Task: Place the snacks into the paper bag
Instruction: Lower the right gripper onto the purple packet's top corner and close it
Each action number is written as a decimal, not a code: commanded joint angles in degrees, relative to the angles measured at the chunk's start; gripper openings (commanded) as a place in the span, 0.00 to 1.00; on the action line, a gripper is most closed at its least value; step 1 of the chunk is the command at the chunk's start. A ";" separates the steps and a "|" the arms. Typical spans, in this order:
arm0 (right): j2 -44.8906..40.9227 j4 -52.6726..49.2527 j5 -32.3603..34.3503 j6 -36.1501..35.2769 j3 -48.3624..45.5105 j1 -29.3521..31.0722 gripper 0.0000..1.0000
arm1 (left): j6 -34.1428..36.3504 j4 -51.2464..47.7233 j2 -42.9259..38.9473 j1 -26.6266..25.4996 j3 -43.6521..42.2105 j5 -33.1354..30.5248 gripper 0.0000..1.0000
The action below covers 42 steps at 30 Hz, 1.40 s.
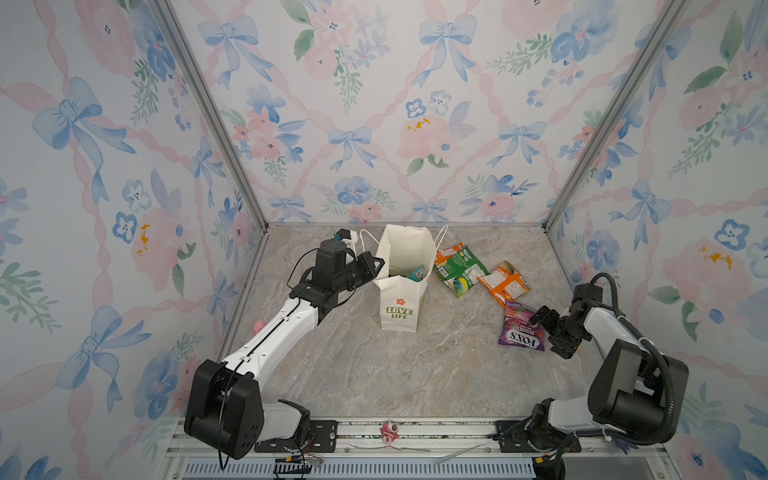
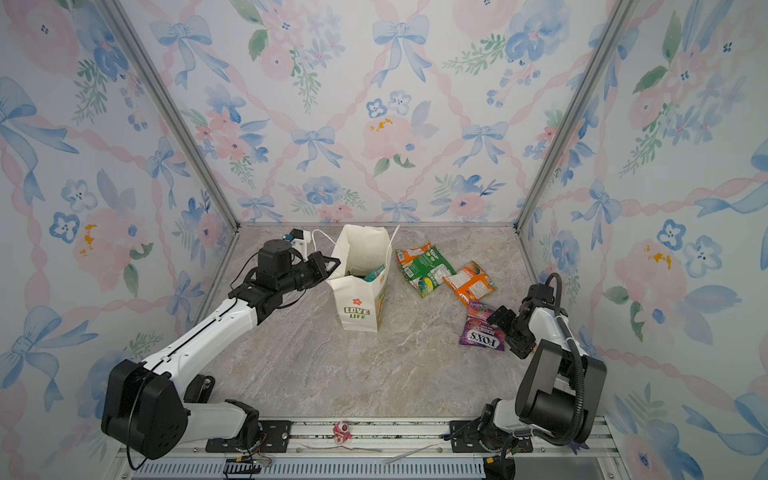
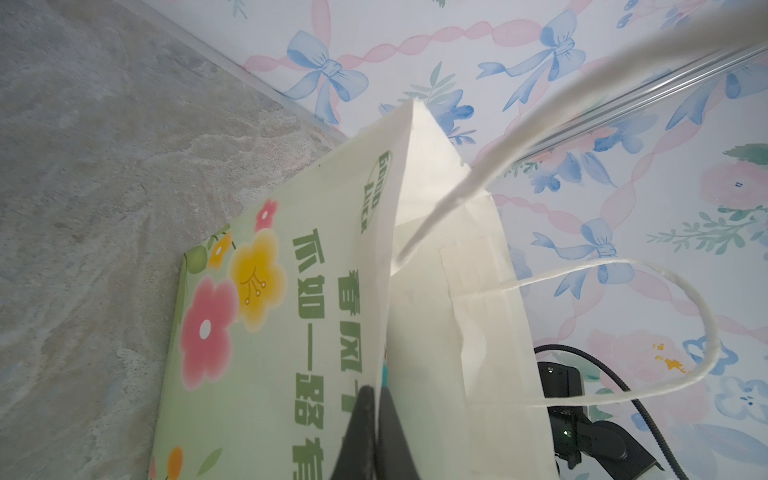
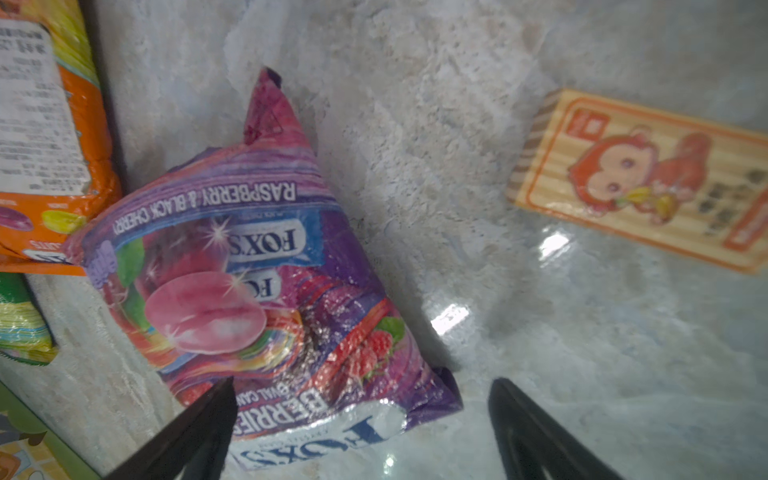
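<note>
The cream paper bag (image 1: 400,309) (image 2: 360,309) stands upright at the back centre with its mouth open. A teal packet (image 1: 415,273) shows inside it. My left gripper (image 1: 376,266) (image 3: 376,399) is shut on the bag's left rim, pinching the paper wall (image 3: 270,332). To the right of the bag lie a green packet (image 1: 461,270) and an orange packet (image 1: 505,284). One purple FOX'S packet lies nearer the front. My right gripper (image 1: 546,334) (image 4: 361,386) hovers open over the near end of the purple packet, holding nothing.
A small wooden block (image 4: 644,178) with a cartoon monkey lies on the marble floor beside the purple packet. A tiny pink pig (image 1: 258,326) sits by the left wall. A pink trinket (image 1: 388,432) rests on the front rail. Floral walls enclose three sides.
</note>
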 commanded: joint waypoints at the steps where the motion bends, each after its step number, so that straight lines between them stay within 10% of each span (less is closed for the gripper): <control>1: 1.92 1.87 -1.25 -0.97 -0.53 -0.28 0.97 | -0.48 1.75 -0.21 0.14 -0.62 0.54 0.00; 26: 9.94 9.30 -6.84 -0.87 2.10 7.65 1.00 | -0.39 1.73 -0.05 0.13 -0.63 0.81 0.00; 42: 12.11 10.36 -7.03 -1.66 2.45 9.44 0.79 | -0.39 1.75 -0.90 0.13 -0.92 0.61 0.00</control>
